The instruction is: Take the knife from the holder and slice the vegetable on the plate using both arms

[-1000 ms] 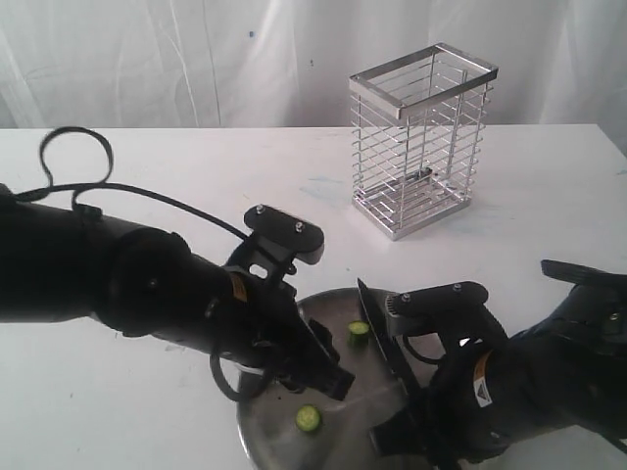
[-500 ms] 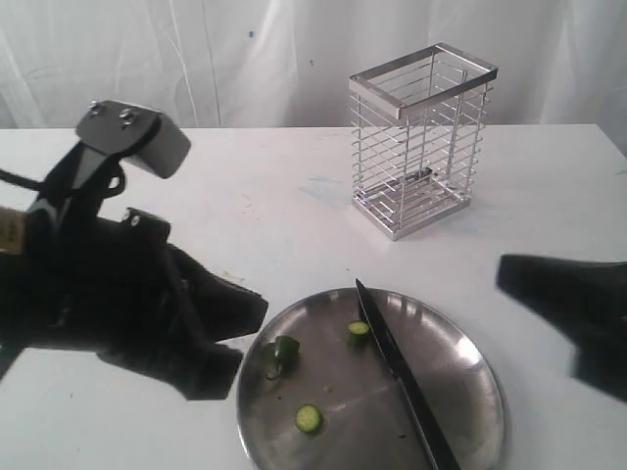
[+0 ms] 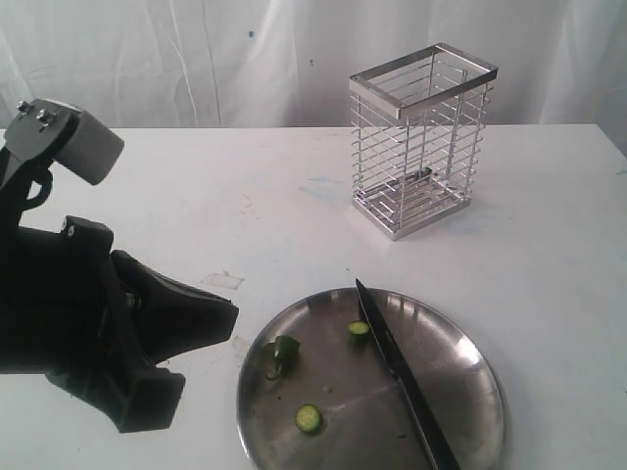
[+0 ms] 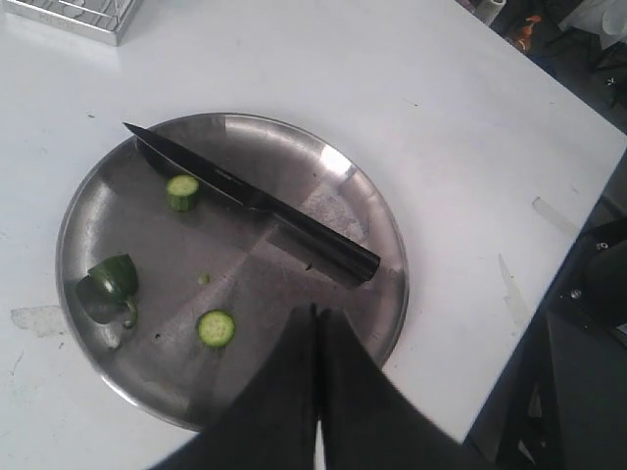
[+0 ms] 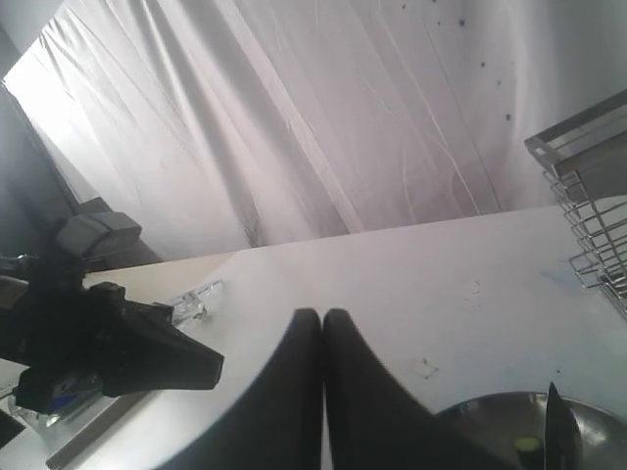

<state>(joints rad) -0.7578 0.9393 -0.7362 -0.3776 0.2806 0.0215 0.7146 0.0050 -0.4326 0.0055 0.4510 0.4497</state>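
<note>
Knife [image 3: 404, 377] on plate [image 3: 465, 367], apart from left tool [image 4: 315, 315].

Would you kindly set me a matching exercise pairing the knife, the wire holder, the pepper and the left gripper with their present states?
1. slim black-handled knife
2. tall chrome wire holder
3. small dark-green pepper
4. left gripper

A. shut, empty
B. cut into pieces
C. lying across the round steel plate
D. upright on the white table

Pairs: 1-C, 2-D, 3-B, 4-A.
</note>
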